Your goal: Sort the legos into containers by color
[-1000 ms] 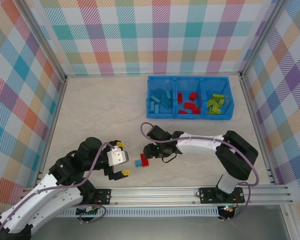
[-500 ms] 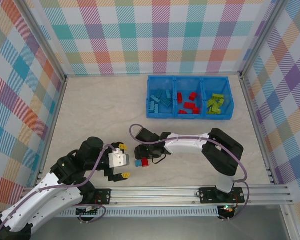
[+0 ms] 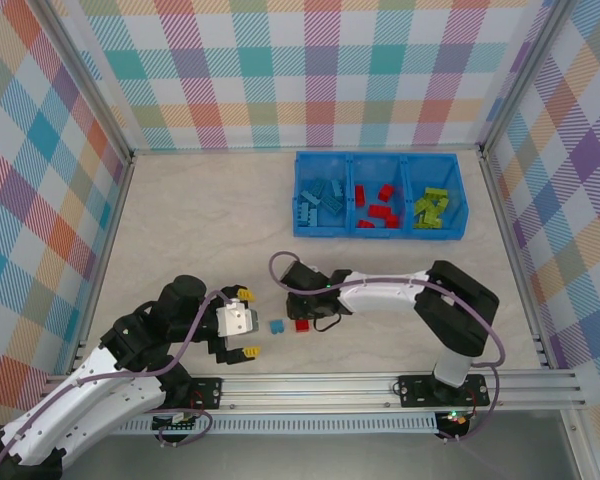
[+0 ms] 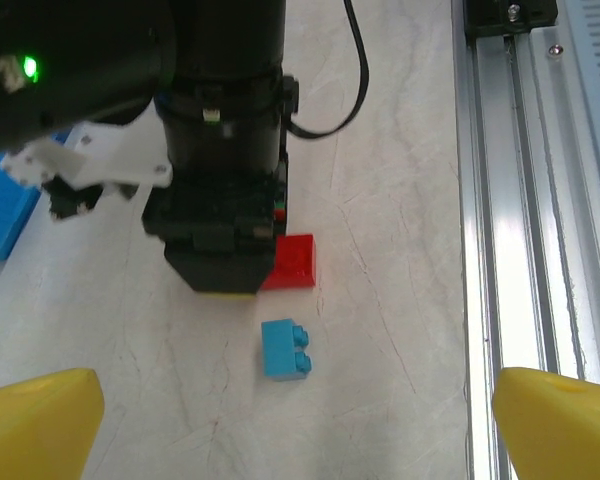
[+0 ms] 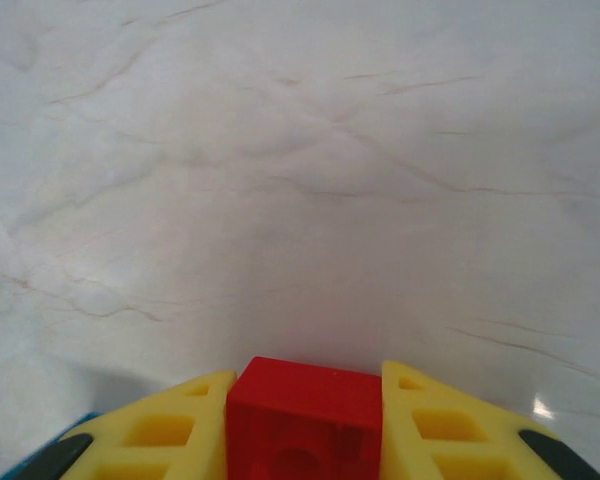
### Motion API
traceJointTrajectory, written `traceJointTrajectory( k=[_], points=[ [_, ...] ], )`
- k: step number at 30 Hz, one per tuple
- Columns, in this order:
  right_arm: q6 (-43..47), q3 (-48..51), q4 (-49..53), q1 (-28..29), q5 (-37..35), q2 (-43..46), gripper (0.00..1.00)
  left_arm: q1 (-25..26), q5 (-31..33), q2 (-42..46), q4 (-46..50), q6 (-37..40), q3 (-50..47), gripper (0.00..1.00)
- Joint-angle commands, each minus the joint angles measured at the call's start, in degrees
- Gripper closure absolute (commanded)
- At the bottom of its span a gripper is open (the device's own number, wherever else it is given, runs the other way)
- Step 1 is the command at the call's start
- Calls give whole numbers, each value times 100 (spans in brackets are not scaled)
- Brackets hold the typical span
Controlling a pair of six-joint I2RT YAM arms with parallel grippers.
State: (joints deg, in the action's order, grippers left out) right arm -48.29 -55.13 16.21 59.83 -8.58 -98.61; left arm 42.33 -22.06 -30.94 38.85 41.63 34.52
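Containers [image 3: 380, 156] hold blue legos [image 3: 320, 196] left, red legos [image 3: 377, 212] middle, green legos [image 3: 432, 207] right. Right gripper [image 5: 306, 395] pinches red brick [image 4: 292, 262]; left gripper [image 3: 246, 320] wide.

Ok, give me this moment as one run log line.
right gripper: shut on small red plastic brick | left gripper: open, empty | small light blue plastic brick: loose on table, beside red one

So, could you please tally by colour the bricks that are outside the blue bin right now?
Red brick: 1
Light blue brick: 1
Total: 2
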Motion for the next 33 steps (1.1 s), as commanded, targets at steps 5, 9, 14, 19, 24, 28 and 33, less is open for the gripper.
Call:
traceJointTrajectory(
  k=[5, 9, 14, 19, 24, 28, 33],
  points=[
    [272, 664, -443, -1028, -61, 1566, 73, -32, -87, 119, -306, -87, -133, 0],
    [922, 641, -288, -2014, -141, 2316, 73, -33, -111, 318, -673, -331, -268, 0],
    [1602, 102, -290, -3419, 38, 2456, 76, -66, 688, 328, -1316, -1710, -262, 0],
    [1915, -463, -390, -4088, 396, 1943, 75, -132, 1157, 36, -1194, -2305, 115, 0],
    [2456, -1090, -411, -4343, 408, 1139, 74, -163, 1321, -97, -1121, -2273, 156, 0],
    [2910, -1615, -516, -4361, -34, 424, 74, -182, 1686, -60, -1187, -2358, 142, 0],
    [3195, -2556, -589, -4469, -313, -752, 73, -268, 2311, 7, -1180, -2422, 169, 0]
  ],
)
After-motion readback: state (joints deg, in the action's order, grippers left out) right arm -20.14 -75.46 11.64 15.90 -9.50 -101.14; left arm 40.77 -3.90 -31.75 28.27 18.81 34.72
